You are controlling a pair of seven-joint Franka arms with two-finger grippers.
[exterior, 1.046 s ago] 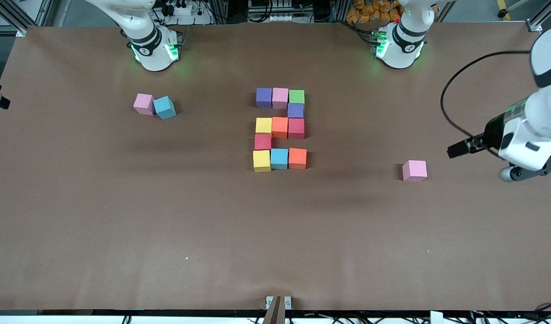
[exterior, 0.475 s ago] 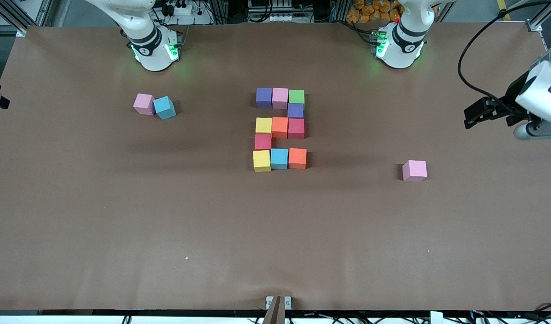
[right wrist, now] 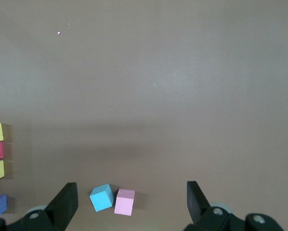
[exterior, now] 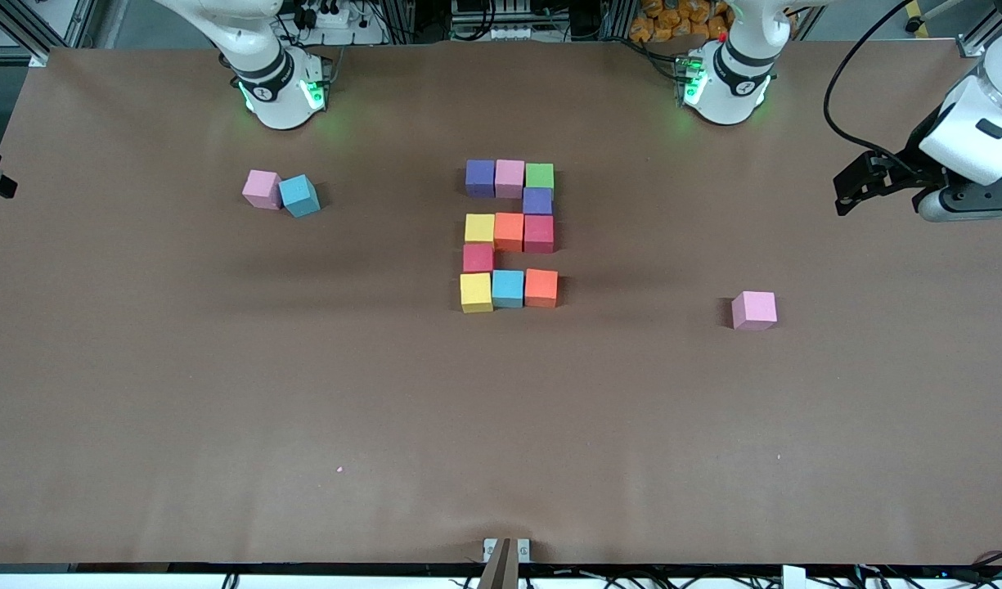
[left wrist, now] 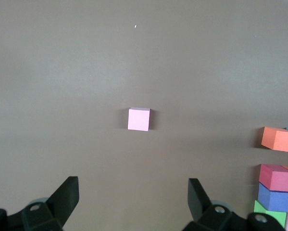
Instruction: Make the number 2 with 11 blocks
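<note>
Front view: matte foam blocks (exterior: 509,233) form a blocky number 2 (exterior: 510,259); left gripper (left wrist: 132,198) and right gripper (right wrist: 131,201) gape, empty.

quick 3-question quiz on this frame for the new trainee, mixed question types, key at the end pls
1. True or false: the number 2 already holds eleven blocks.
2. How many loose blocks lie on the brown table apart from the digit?
A. one
B. two
C. three
3. Fill in: the left gripper, over the left arm's end of the table, and the right gripper both stand ____.

Key
1. True: three, one, three, one, three, row by row.
2. C: the lone pink block, plus the pink block touching the light blue block toward the right arm's end.
3. open; neither holds anything.
</note>
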